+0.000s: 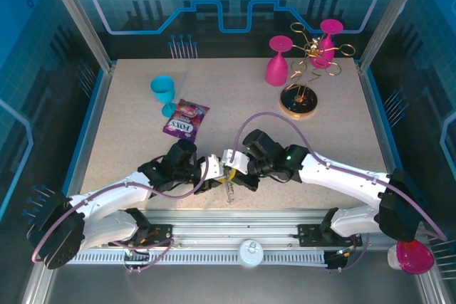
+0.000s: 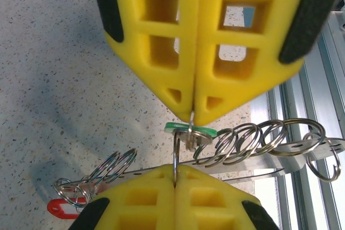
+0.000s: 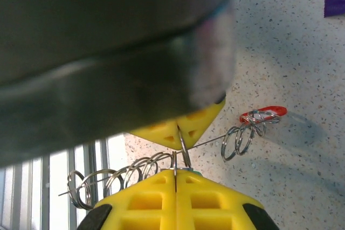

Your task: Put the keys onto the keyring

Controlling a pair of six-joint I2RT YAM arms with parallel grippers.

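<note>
The left gripper (image 2: 175,173) and right gripper (image 3: 176,172) meet tip to tip, the left clenched on a ring of the keyring, the right on the green-tagged key (image 2: 190,129). The keyring (image 2: 329,146) runs crosswise just behind the tips, over the desk (image 2: 64,79). The red-tagged key (image 2: 58,207) sits at lower left.

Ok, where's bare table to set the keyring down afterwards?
Bare: left side between teal cup, snack packet and left arm; right side between rack base and right arm. Crowded: front centre, left hand and right hand clamp keyring and green key.
</note>
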